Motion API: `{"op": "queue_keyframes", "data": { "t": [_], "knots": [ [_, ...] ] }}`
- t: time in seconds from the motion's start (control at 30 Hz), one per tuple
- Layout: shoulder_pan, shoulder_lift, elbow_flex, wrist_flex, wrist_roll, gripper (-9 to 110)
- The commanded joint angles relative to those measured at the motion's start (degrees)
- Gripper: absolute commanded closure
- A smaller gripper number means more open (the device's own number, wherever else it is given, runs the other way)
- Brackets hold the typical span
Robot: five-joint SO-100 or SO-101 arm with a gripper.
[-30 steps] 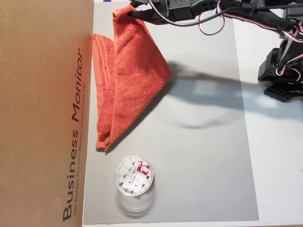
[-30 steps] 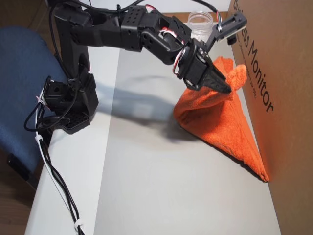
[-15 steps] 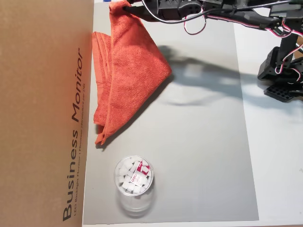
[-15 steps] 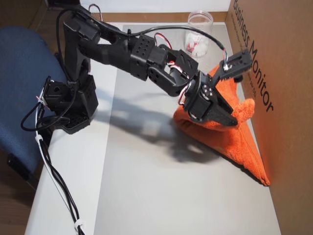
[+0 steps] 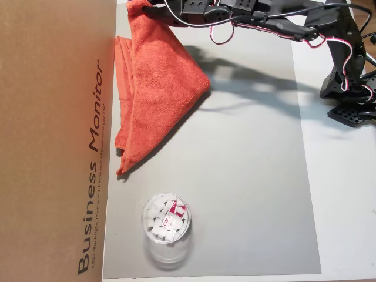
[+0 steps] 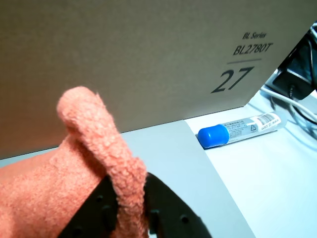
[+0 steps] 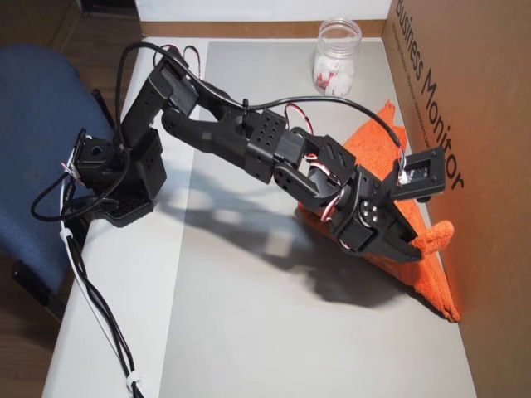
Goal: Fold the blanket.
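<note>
One corner of the blanket (image 5: 158, 88), pinched in the closed hand (image 7: 412, 249), has travelled further across toward the box (image 5: 53, 117), so the fold looks nearly laid.

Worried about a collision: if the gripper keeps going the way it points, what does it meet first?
Probably the cardboard monitor box, straight ahead of the gripper shut on the blanket; depth is unclear.
</note>
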Motion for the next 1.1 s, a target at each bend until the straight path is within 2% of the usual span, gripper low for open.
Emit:
{"op": "queue_keyframes", "data": {
  "t": [0.0,0.43,1.07],
  "knots": [
    [0.62,-0.62,-5.19,-1.32,1.41,102],
    [-0.26,-6.94,-12.13,-1.49,14.41,102],
    [-3.87,-18.46,-26.98,-1.49,26.54,102]
  ]
}}
